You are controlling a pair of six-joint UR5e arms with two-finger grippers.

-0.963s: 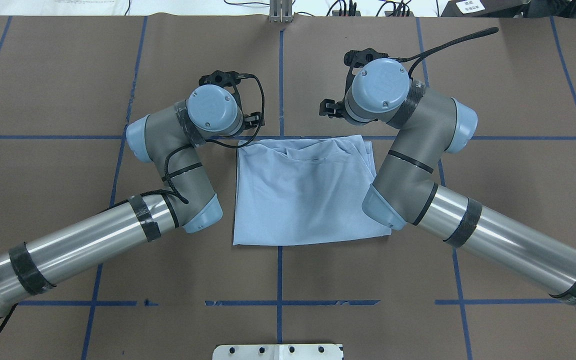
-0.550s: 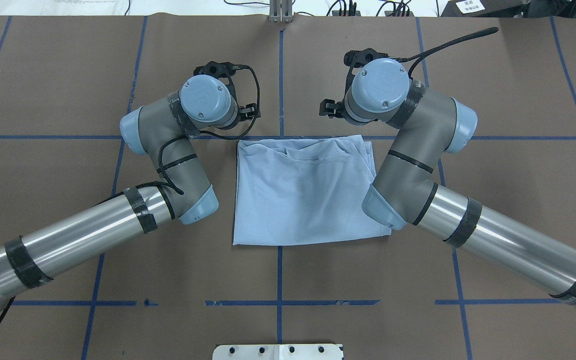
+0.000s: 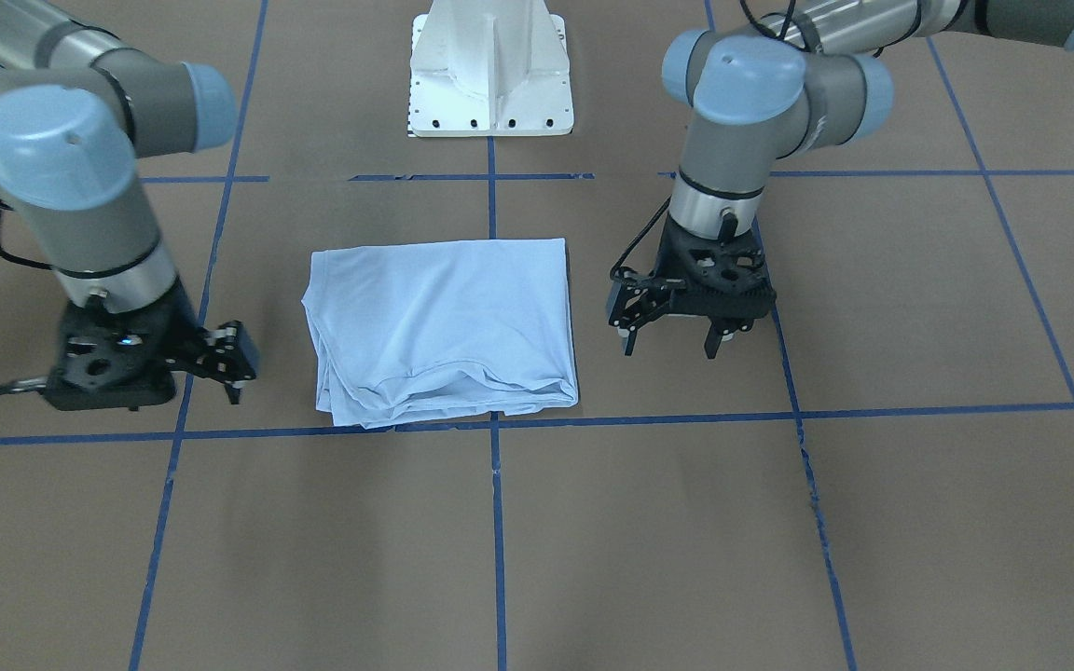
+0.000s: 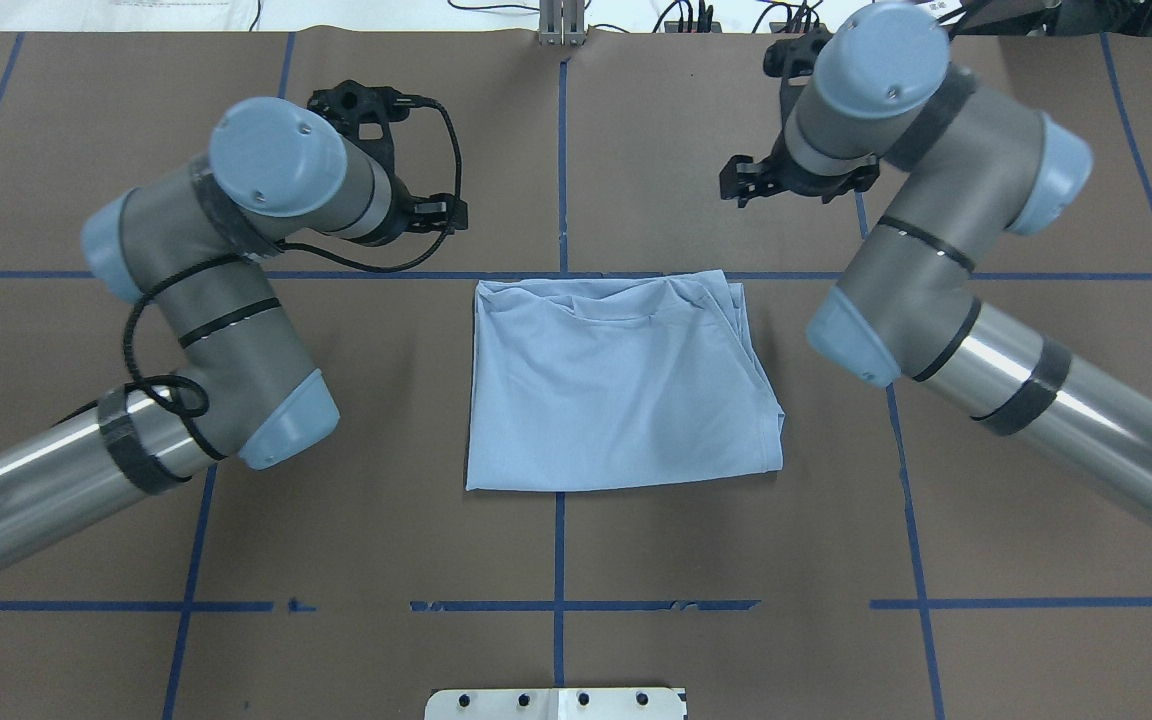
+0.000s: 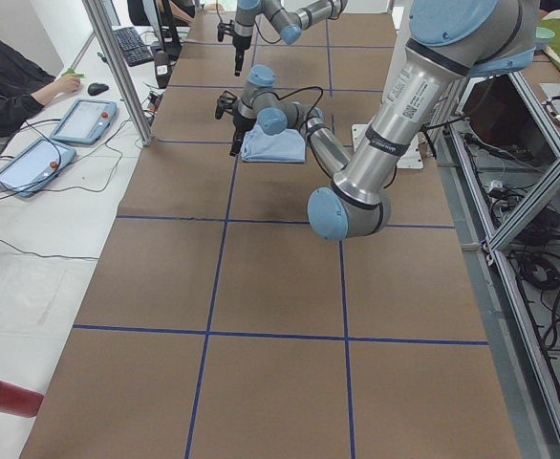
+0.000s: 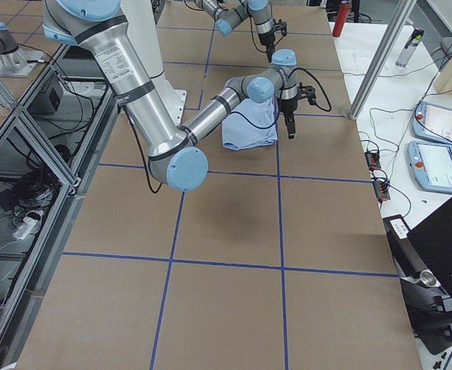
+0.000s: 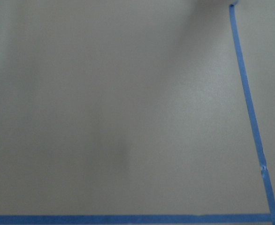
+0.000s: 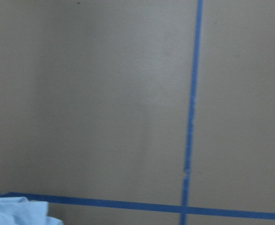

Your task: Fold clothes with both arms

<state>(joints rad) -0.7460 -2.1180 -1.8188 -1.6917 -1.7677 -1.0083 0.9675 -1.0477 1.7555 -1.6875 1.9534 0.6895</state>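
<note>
The clothes, one light blue T-shirt (image 4: 616, 390), lie folded into a rough rectangle in the middle of the brown table, with bunched layers along the far edge (image 3: 444, 326). No gripper touches it. My left gripper (image 3: 671, 343) hangs open and empty over bare table just beyond the shirt's far left corner; in the overhead view it (image 4: 441, 212) peeks out from under its wrist. My right gripper (image 3: 237, 368) hangs off the far right corner, its fingers spread with nothing between them. The right wrist view catches only a corner of the shirt (image 8: 11, 213).
Blue tape lines (image 4: 561, 150) mark a grid on the table. The white pedestal base (image 3: 490, 84) stands at the near edge behind the shirt. A person (image 5: 12, 81) sits at a side desk with tablets (image 5: 84, 120) beyond the table's far side.
Both arms have risen and swung outward from the shirt's far corners, the left one to the left and the right one to the far right. The shirt lies unchanged.
</note>
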